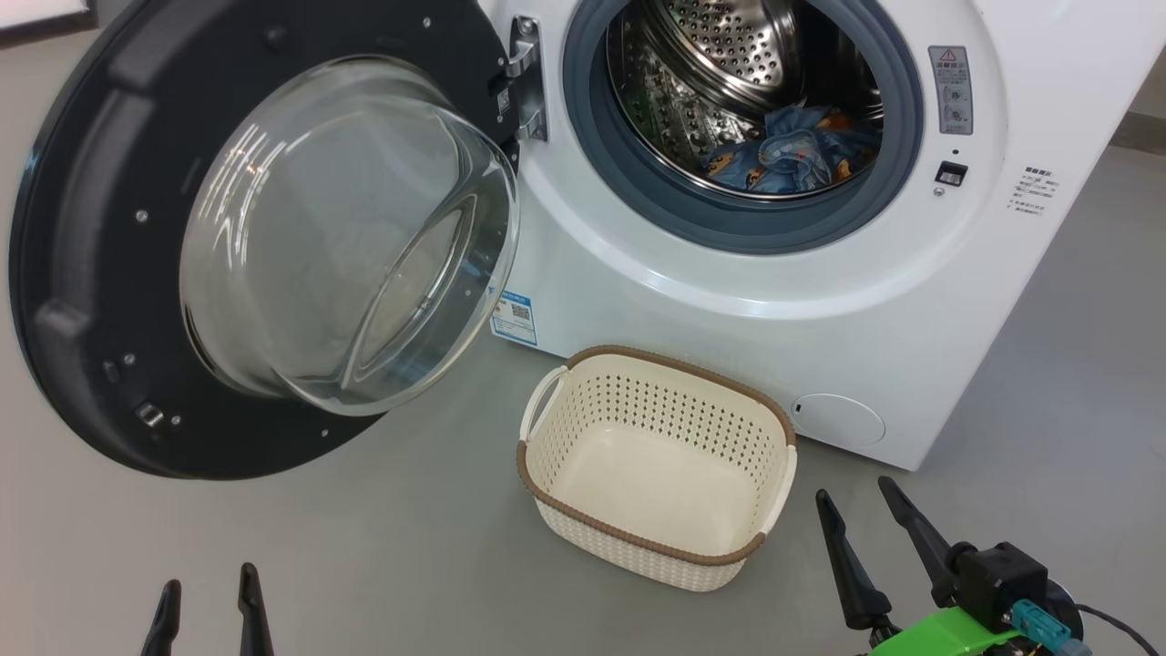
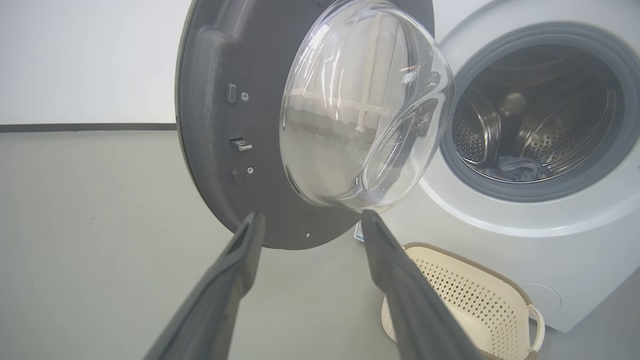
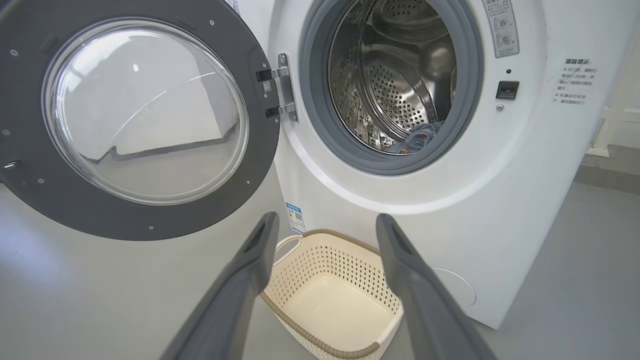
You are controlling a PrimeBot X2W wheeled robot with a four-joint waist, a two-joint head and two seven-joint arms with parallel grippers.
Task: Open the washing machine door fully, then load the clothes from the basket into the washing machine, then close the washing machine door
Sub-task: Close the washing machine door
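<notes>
Held level high above the floor [image 1: 410, 556], the right gripper [image 1: 854, 499] has its fingers spread and empty just right of the basket [image 1: 669, 363]. The left gripper [image 1: 209, 583] gapes too, holding nothing, below the washing machine door [image 1: 91, 237]. The basket stands empty before the washing machine [image 1: 729, 273]. Its door is swung wide to the left, and the clothes [image 1: 788, 150] lie in the drum [image 1: 729, 55].

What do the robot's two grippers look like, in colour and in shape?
The left gripper and the right gripper each have two long, dark, tapering fingers with narrow tips. Behind the right fingers sit a black block, a bright green bracket, a teal connector and a thin black cable.
</notes>
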